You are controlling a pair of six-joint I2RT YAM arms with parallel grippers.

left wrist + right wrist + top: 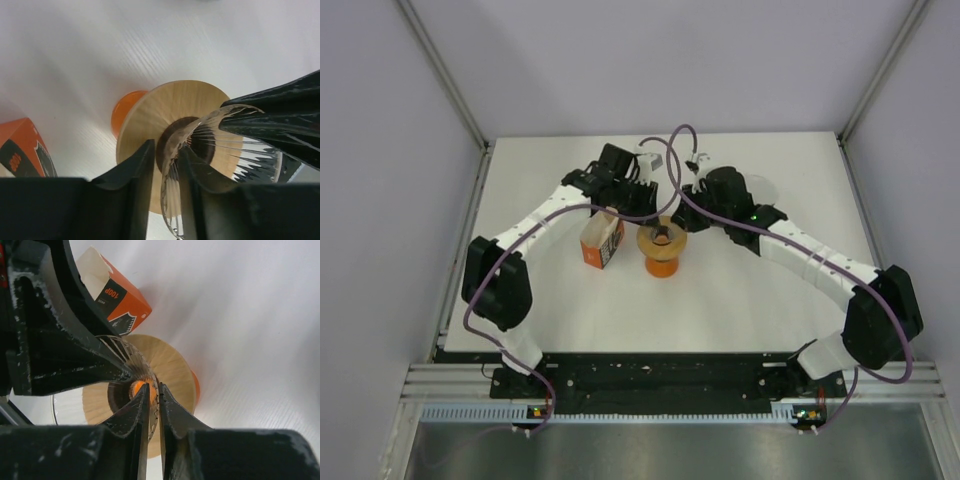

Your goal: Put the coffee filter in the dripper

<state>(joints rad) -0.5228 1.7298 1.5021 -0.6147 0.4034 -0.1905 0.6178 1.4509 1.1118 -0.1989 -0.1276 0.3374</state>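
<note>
Glass rim sits between the fingers of both hands. The right gripper point(152, 396) pinches it tight, while the left gripper point(167, 167) straddles it with its jaws a little apart, the rim loose between them. The dripper point(252, 160) stands in its wooden collar point(165, 107) on top of an orange cup point(127, 110) on the table point(750, 300). Just beside it lies the orange box point(117, 295). No coffee filter shows in the cone or in either hand, so the main step looks not yet done. A filter must be fetched, presumably from the box, and seated.
</note>
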